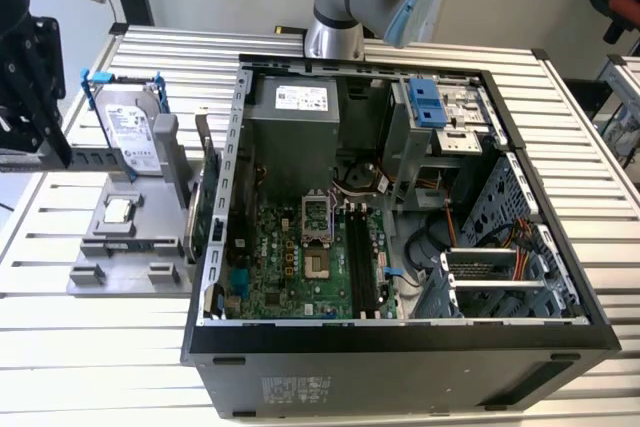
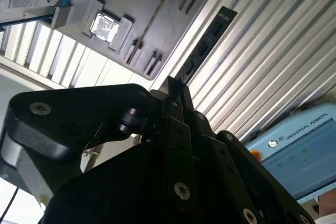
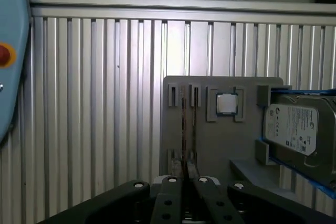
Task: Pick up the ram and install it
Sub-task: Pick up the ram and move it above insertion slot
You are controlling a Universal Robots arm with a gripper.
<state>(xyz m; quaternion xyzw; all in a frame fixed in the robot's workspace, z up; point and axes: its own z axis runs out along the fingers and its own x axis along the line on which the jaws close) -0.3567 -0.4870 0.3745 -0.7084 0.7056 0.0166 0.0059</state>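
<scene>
1. Between the fingers of the claw in the first wrist view stands the ram, seen edge-on as one thin dark line. The claw is closed and clamped on the middle of it.
2. In the second wrist view the ram juts out from the fingertips as a long dark strip with black chips. This end is clear of both the ribbed worktop and the grey holder behind it.
3. In the exterior view the black claw sits at the exterior view's left edge, at about nine o'clock from the open computer case. The grey holder lies at roughly five o'clock from the claw.
4. That holder carries a hard drive in a blue frame and a processor chip. It also carries a green expansion card, standing on edge just beside the case wall.
5. The long black memory slots on the motherboard are well apart from the claw, off toward three o'clock.
6. The hard drive wears a pale printed label, too small to read.
7. The power supply in the case has a white label, and the case's near panel has a small grey one.
8. A blue pendant with dark lettering shows in the second wrist view.
</scene>
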